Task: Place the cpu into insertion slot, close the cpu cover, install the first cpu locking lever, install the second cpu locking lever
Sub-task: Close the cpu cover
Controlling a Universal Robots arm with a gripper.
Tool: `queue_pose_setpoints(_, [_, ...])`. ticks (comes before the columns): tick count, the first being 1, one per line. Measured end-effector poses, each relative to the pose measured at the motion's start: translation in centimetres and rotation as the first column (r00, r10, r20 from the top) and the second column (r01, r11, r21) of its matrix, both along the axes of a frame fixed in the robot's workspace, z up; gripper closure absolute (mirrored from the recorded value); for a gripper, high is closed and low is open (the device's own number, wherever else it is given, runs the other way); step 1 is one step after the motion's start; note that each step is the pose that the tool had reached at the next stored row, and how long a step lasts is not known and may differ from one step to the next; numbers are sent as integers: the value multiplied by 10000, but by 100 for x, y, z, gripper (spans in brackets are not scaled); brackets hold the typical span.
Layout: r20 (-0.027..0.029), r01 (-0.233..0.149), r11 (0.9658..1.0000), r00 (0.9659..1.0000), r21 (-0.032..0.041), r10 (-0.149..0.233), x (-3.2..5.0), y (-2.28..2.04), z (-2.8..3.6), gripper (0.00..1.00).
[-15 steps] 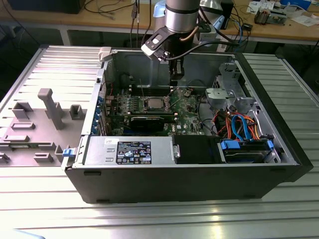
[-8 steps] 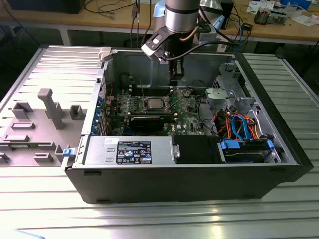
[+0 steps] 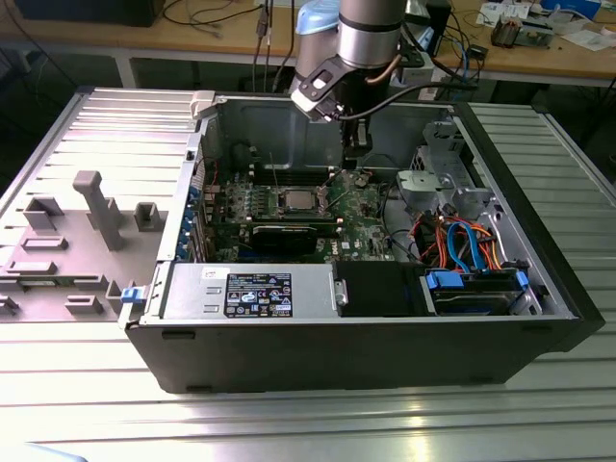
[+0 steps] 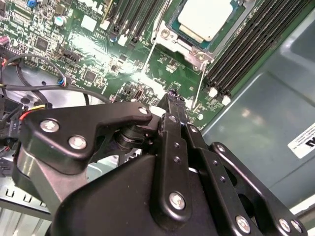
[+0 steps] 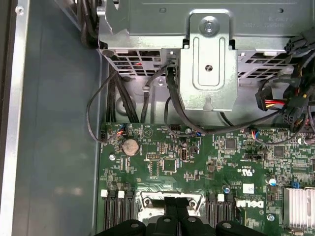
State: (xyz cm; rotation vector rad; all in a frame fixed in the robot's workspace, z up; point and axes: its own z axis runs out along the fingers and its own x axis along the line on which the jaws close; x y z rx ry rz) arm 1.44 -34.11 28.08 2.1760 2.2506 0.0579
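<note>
The open computer case (image 3: 500,332) lies in the middle of the ribbed bench (image 3: 289,423), with bare bench along its near edge and grey fixture blocks (image 3: 96,207) towards the bench edge at the exterior view's left. The gripper (image 3: 358,152) reaches down into the case over the green board (image 5: 197,162), between the case's far wall and the metal drive cage (image 5: 209,64). The case's bare grey far wall rises along the board's edge. In both wrist views the fingers (image 4: 172,147) are drawn together to one tip, and nothing is pinched between them. The one cpu (image 4: 206,17) sits in the insertion slot (image 3: 297,213), near the middle of the board and just beside the gripper tip. The cpu cover (image 4: 189,48) stands open, so the silver top lies uncovered. Two thin wire levers run out from the slot's sides: one (image 4: 150,54) on the open-board side, and one (image 4: 201,81) on the side of the case's far wall, whose free end is just beside the fingertip. Contact there cannot be told. Long memory slots (image 4: 246,54) flank the slot in two banks, each showing two white latch tabs (image 4: 212,92). One coin cell (image 5: 130,146) sits near the board's corner by the cage, and one long black card (image 3: 284,234) lies towards the power supply (image 3: 245,294).
</note>
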Motion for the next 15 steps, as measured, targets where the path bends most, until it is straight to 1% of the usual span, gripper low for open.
queue_pose_setpoints(1, [0,0,10000,10000,-1,0,13,0,-3,89])
queue_pose_setpoints(2, [0,1,10000,10000,-1,-1,53,0,-6,89])
queue_pose_setpoints(7, [0,0,10000,10000,-1,0,130,0,-22,89])
queue_pose_setpoints(8, [-9,1,10000,10000,-3,-1,174,2,-28,89])
queue_pose_setpoints(12, [-19,-4,10000,10000,-2,4,256,4,-62,89])
queue_pose_setpoints(13, [-22,-8,10000,10000,-3,8,266,6,-67,89])
queue_pose_setpoints(15, [-25,-71,10000,10000,-2,71,268,12,-105,89])
